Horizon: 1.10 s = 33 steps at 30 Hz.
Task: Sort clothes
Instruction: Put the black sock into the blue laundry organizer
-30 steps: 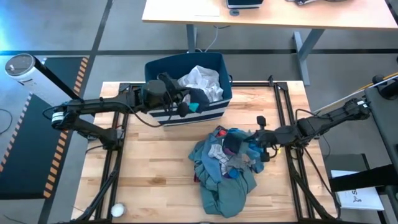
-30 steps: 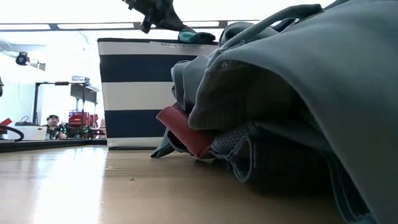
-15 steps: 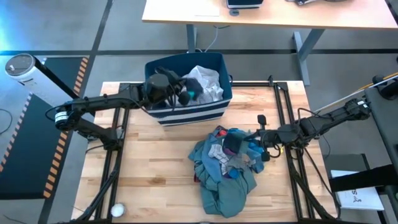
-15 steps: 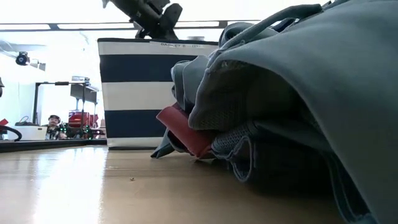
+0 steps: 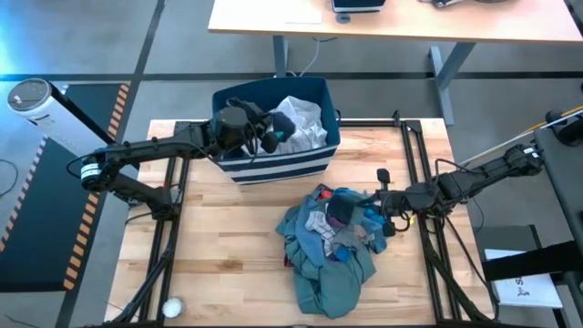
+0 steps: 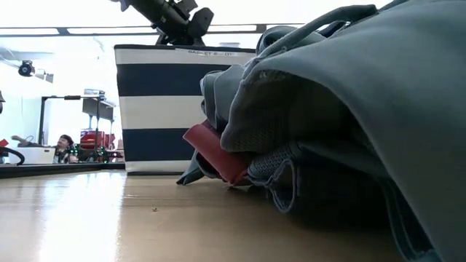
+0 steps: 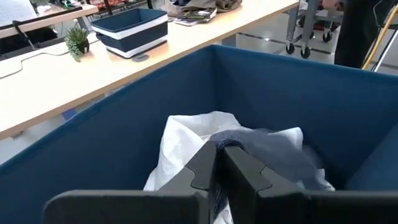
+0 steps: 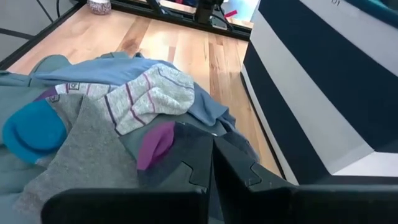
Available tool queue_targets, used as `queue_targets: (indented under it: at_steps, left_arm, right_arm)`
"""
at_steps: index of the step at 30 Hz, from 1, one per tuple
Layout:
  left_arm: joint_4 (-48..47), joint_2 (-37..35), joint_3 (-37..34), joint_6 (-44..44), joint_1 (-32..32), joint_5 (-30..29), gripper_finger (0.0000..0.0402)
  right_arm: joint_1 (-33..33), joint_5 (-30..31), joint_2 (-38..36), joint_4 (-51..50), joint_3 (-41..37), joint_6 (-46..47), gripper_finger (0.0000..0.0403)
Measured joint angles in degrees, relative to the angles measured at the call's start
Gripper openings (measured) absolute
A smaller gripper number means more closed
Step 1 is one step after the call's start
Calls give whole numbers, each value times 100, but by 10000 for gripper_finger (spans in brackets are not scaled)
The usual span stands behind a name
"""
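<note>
The clothes lie in a pile [image 5: 332, 241] mid-table: a large teal-green garment [image 6: 349, 109], a striped grey piece [image 8: 149, 93], a blue piece [image 8: 34, 127] and a red piece [image 6: 215, 156]. A white garment [image 7: 186, 140] lies in the navy striped bin [image 5: 273, 169]. My left gripper [image 5: 271, 138] hangs over the bin's inside, shut on a small blue-teal piece [image 7: 267, 149]. My right gripper [image 5: 381, 215] is shut at the pile's right side, at a dark piece with a purple patch [image 8: 158, 146]. My left gripper pinches the blue-teal piece between its two shut fingers [image 7: 205, 168], coming from the table's left side. The cloth spreads beyond the fingertips onto the white garment. My right gripper's shut fingertips [image 8: 199, 158] lie against the dark piece's edge [image 8: 186, 140], coming level from the table's right. Whether cloth is pinched between them, I cannot tell.
The bin stands at the table's far edge, its striped wall [image 6: 167, 109] facing the pile. A small white ball [image 5: 171, 307] lies at the near left corner. Bare wood [image 5: 228, 255] shows left of the pile. A second table [image 5: 392, 18] stands beyond.
My left gripper has carried the blue-teal piece toward the far edge, from above the bin's near wall to over its inside. In the low view the piece no longer shows above the rim.
</note>
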Motion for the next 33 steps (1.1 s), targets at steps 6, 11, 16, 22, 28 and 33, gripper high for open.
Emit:
queue_targets:
  at_steps: [6,11,16,22,28,33]
  left_arm:
    - [2,0,-2,-13,-5,346,64]
    - [21,0,-1,-13,-29,346,120]
    - [160,-29,0,258,-106,339,171]
    - [423,-129,0,641,-263,314,193]
    - [430,-289,1,1118,-588,297,171]
    - [444,-364,2,1335,-891,291,134]
  right_arm:
    - [0,0,-1,7,-23,0,0]
    - [0,0,1,9,-24,-4,0]
    - [0,0,-1,9,-24,-7,0]
    - [0,0,-1,7,-24,-15,0]
    - [0,0,1,-5,-24,-9,0]
    - [0,0,0,-5,-24,-7,0]
